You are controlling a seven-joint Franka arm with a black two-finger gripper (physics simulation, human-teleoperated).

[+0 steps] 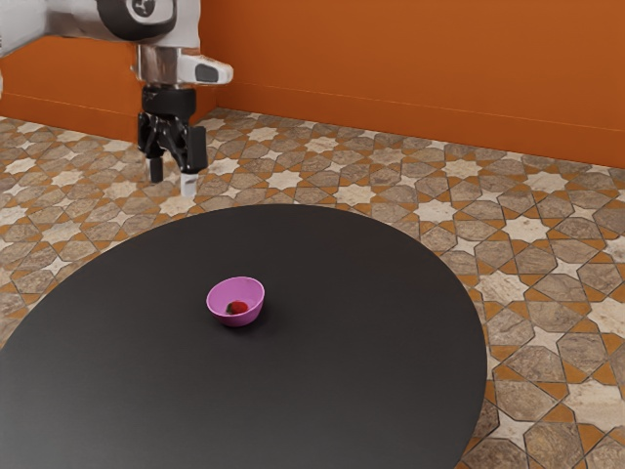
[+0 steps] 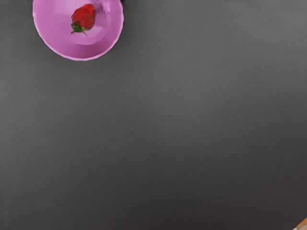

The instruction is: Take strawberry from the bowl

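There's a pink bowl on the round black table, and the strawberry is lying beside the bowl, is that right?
Not quite: the strawberry lies inside the bowl, not beside it, as the wrist view shows. The pink bowl does stand on the round black table.

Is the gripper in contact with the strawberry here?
Apart. In the exterior view, the gripper hangs well clear of the strawberry, which lies in the bowl.
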